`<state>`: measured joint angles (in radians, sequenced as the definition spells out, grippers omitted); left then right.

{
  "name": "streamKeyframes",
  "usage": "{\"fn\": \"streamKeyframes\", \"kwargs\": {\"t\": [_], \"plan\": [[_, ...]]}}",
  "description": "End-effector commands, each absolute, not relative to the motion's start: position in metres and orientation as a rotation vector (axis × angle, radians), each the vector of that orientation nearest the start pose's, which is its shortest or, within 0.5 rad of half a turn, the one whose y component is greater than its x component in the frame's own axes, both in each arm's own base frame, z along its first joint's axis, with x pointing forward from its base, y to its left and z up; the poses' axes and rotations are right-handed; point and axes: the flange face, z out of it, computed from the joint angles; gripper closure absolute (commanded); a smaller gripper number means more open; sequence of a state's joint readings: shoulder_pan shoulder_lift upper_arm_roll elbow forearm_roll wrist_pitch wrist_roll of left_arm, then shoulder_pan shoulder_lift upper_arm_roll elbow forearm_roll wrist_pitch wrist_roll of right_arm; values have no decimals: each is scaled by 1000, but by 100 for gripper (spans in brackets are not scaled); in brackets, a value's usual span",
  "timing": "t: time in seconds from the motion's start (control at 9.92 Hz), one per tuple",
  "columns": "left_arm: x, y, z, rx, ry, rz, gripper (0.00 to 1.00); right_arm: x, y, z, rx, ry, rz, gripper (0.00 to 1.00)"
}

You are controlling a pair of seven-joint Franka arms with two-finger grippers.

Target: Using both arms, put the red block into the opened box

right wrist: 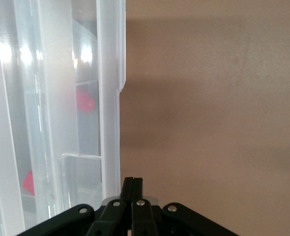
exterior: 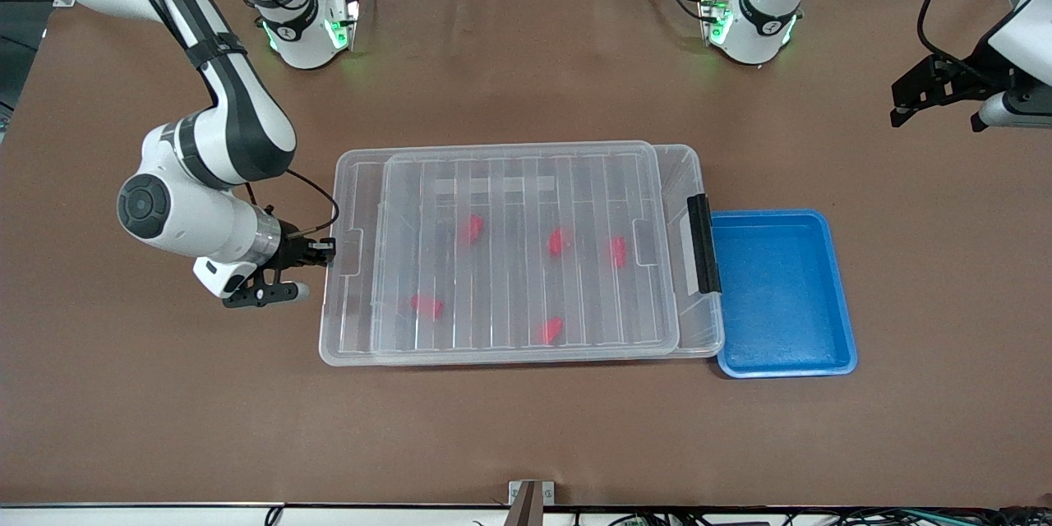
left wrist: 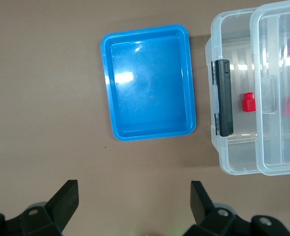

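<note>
The clear box (exterior: 337,353) lies mid-table with its ribbed clear lid (exterior: 526,181) resting over it. Several red blocks show through the lid, one of them (exterior: 471,228) near the middle. A black latch bar (exterior: 703,242) sits at the box's end toward the left arm. My right gripper (exterior: 327,250) is shut with nothing between its fingers, low against the box's rim at the right arm's end. In the right wrist view that gripper (right wrist: 133,183) is beside the rim (right wrist: 110,98), with a red block (right wrist: 84,102) inside. My left gripper (exterior: 904,103) waits open, high over the left arm's end of the table.
A blue tray (exterior: 781,296) with nothing in it stands against the latch end of the box. The left wrist view looks down on the tray (left wrist: 149,83), the latch bar (left wrist: 223,98), a red block (left wrist: 248,102) and the open left gripper (left wrist: 135,194).
</note>
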<state>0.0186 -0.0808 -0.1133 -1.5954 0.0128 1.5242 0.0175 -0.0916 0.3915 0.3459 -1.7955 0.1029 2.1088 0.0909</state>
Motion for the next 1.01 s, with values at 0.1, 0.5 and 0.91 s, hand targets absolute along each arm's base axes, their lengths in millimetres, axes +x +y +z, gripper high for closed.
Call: {"fn": "streamKeyframes", "kwargs": {"t": [0.1,0.5,0.91], "plan": [[523,-56,635,-3127,194,41,0,623,175,335,-2900,-96,131,100],[523,-55,635,-3127,192,41,0,623,180,330,-2899,-100,130,100],[525,-54,639,-3130,192,25,0,621,116,403,-2955,0,101,0]]}}
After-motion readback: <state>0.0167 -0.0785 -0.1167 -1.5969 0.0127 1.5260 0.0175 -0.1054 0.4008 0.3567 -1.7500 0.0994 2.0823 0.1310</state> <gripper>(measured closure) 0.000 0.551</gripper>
